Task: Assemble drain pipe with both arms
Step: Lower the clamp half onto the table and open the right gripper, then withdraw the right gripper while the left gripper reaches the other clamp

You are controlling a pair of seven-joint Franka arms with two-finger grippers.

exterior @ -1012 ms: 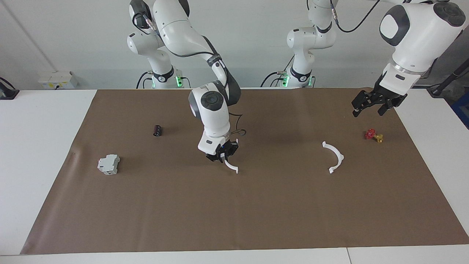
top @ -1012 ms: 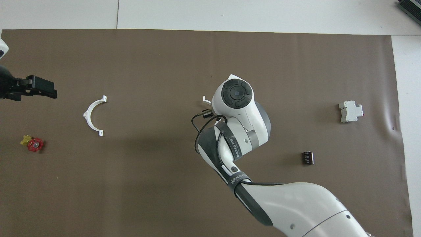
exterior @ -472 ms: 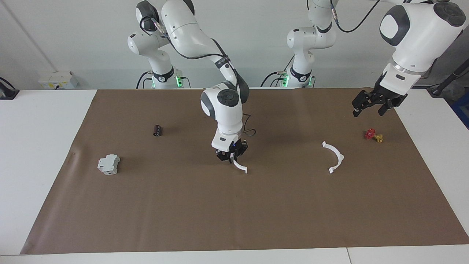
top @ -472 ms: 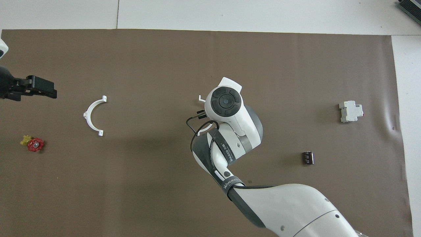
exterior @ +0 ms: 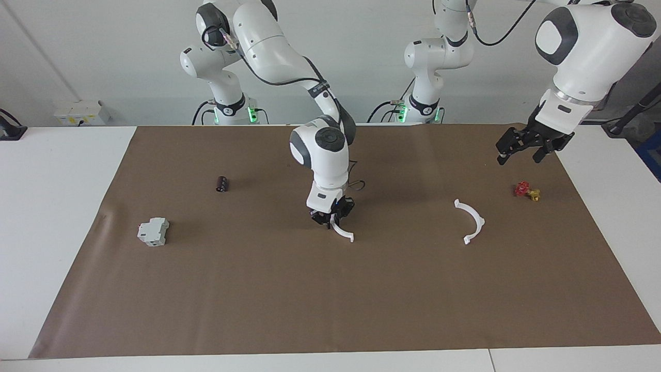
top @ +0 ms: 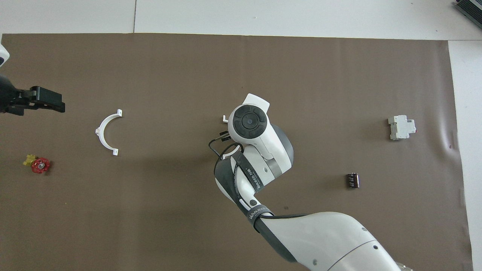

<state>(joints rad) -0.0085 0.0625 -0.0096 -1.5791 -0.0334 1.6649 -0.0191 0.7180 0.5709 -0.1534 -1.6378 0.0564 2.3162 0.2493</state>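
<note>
Two half-rings [exterior: 343, 232] [exterior: 471, 221] (one being released)

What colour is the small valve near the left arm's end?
Red valve with a yellow part, clearest in the overhead view.

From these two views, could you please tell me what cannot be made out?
- Overhead view: right gripper hidden under its own wrist; most of its half-ring too.
- Facing view: whether that half-ring touches the mat.
- Overhead view: left gripper cut off at the edge.

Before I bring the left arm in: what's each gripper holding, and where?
The right gripper is releasing one white half-ring along its arc, near the upper end. The left gripper holds nothing.
</note>
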